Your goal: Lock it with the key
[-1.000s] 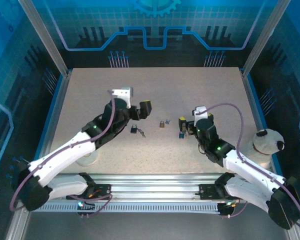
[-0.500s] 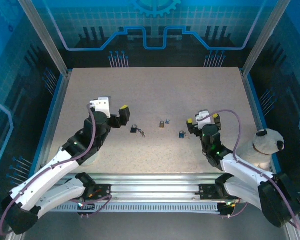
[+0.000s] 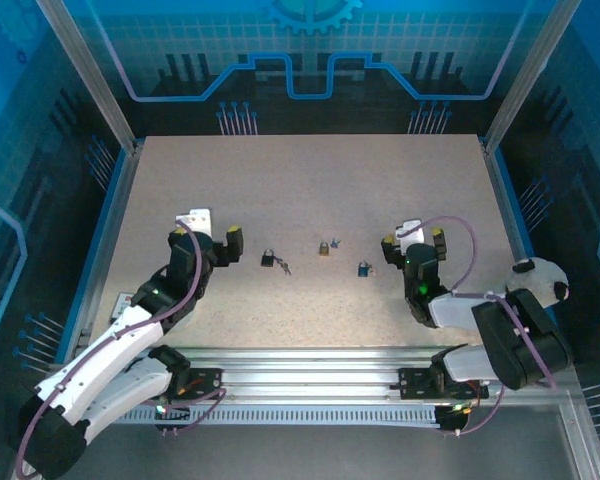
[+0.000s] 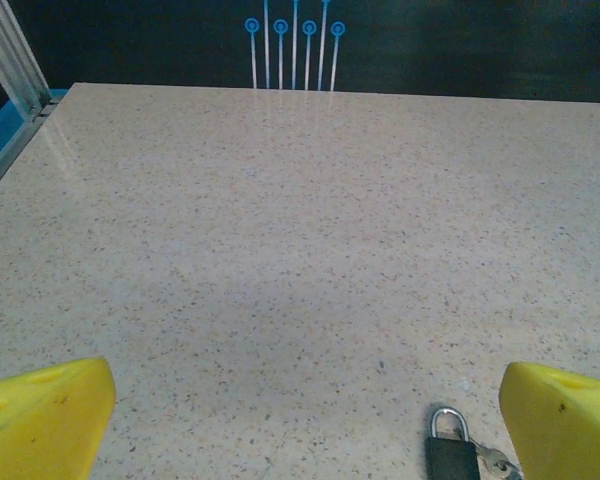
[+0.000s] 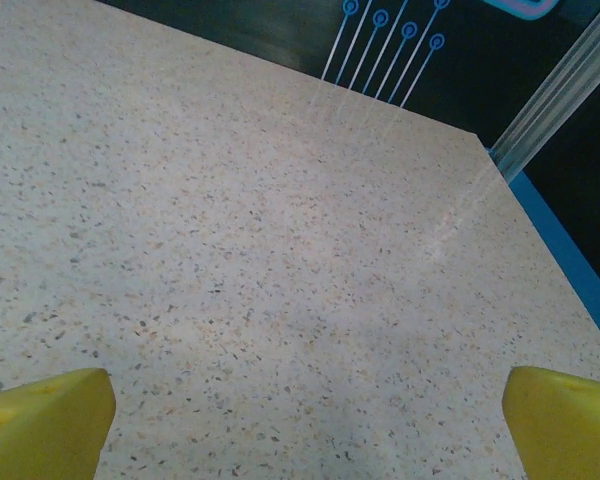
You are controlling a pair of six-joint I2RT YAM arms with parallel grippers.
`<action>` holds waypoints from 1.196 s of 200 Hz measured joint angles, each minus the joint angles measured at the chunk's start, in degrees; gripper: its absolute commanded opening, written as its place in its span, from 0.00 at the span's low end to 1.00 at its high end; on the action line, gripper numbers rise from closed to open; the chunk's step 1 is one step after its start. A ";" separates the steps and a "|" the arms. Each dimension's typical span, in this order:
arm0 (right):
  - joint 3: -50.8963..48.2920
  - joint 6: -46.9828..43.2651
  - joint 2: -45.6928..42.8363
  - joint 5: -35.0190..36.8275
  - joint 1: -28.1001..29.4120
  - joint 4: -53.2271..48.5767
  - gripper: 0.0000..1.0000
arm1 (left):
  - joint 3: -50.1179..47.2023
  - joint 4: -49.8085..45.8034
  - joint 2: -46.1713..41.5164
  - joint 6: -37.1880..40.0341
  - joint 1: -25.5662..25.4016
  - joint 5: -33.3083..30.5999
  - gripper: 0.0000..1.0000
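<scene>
Three small padlocks lie in a loose row near the middle of the speckled table (image 3: 310, 180). The black padlock (image 3: 267, 259) sits at left with its keys (image 3: 284, 267) against its right side, the brass padlock (image 3: 323, 247) lies a little farther back, and the blue padlock (image 3: 363, 268) is at right. Whether any key sits in a lock is too small to tell. The left gripper (image 3: 210, 238) hovers just left of the black padlock, jaws spread wide and empty. From its wrist camera the black padlock (image 4: 448, 458) lies flat, shackle pointing away, near the right yellow finger (image 4: 565, 420). The right gripper (image 3: 413, 240), just right of the blue padlock, is likewise spread and holds nothing. A plush toy (image 3: 540, 272) rests at the table's right edge.
</scene>
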 measured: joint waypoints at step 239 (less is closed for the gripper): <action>7.13 6.45 8.76 -26.97 -12.98 0.13 1.00 | -2.64 10.86 16.44 -1.92 15.61 10.49 0.99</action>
